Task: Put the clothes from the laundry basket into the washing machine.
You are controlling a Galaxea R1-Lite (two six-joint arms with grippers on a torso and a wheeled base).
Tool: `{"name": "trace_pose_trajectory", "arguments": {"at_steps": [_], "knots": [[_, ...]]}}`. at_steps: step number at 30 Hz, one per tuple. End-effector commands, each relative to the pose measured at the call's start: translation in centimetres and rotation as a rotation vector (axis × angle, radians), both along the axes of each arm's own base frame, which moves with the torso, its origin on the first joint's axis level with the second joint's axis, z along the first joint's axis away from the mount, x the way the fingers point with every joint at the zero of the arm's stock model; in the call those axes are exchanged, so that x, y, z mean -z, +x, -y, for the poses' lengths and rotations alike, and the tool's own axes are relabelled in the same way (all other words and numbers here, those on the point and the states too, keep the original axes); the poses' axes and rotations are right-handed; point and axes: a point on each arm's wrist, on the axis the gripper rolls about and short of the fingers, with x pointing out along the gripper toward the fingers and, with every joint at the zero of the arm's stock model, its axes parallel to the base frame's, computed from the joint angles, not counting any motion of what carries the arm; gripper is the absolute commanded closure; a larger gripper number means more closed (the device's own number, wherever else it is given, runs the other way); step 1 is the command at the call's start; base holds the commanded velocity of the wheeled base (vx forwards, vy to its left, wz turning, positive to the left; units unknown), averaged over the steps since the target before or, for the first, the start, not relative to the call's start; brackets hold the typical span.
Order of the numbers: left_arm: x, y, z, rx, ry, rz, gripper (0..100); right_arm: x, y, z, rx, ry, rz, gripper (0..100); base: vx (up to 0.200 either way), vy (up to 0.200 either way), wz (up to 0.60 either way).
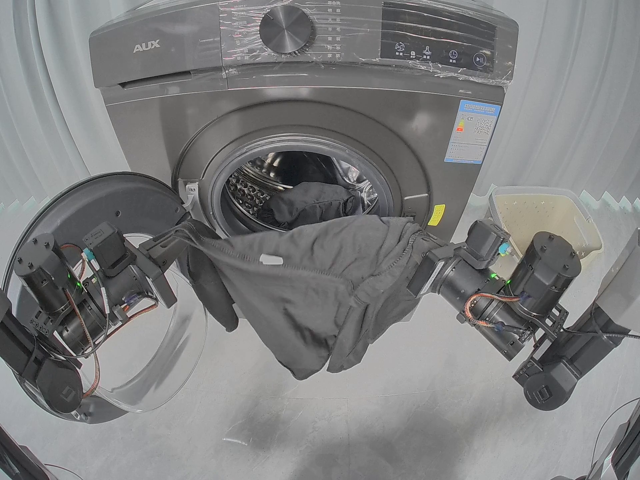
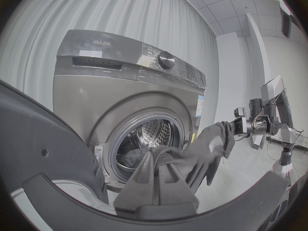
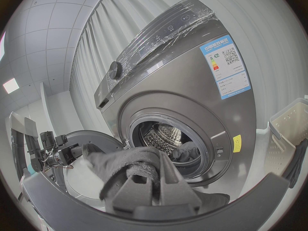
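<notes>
A dark grey garment (image 1: 313,288) hangs stretched between my two grippers just in front of the washing machine's (image 1: 300,108) round opening (image 1: 300,188). My left gripper (image 1: 175,241) is shut on its left edge, and the left wrist view shows the cloth (image 2: 199,151) pinched between the fingers (image 2: 144,174). My right gripper (image 1: 421,251) is shut on the right edge, with fabric (image 3: 128,161) bunched over its fingers (image 3: 173,180). Another dark garment (image 1: 310,203) lies inside the drum. The cream laundry basket (image 1: 543,218) stands to the right of the machine.
The machine's door (image 1: 100,235) is swung fully open to the left, behind my left arm. A dark piece of cloth (image 3: 298,161) hangs over the basket's rim (image 3: 282,129). Grey floor (image 1: 333,421) lies open below the hanging garment. Curtains (image 1: 40,88) line the wall behind.
</notes>
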Motion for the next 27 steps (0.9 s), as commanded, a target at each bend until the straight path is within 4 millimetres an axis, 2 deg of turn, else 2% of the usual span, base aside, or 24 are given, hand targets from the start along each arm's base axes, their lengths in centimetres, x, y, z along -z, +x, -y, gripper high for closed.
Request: {"name": "trace_pose_trajectory", "arguments": {"at_steps": [1,10,27], "knots": [[-0.9,-0.3,-0.1,-0.002,-0.011,0.034,100,0.0,0.0,-0.1,-0.004,0.003,0.002,100,0.000,0.000,0.00],[-1.3,-0.6,0.0,0.005,-0.014,0.047,100,-1.0,0.4,-0.5,-0.013,0.049,0.023,100,0.000,0.000,0.00],[-2.0,-0.7,0.0,0.008,-0.024,0.075,100,-1.5,1.1,0.5,0.027,0.058,0.039,100,0.000,0.000,0.00]]}}
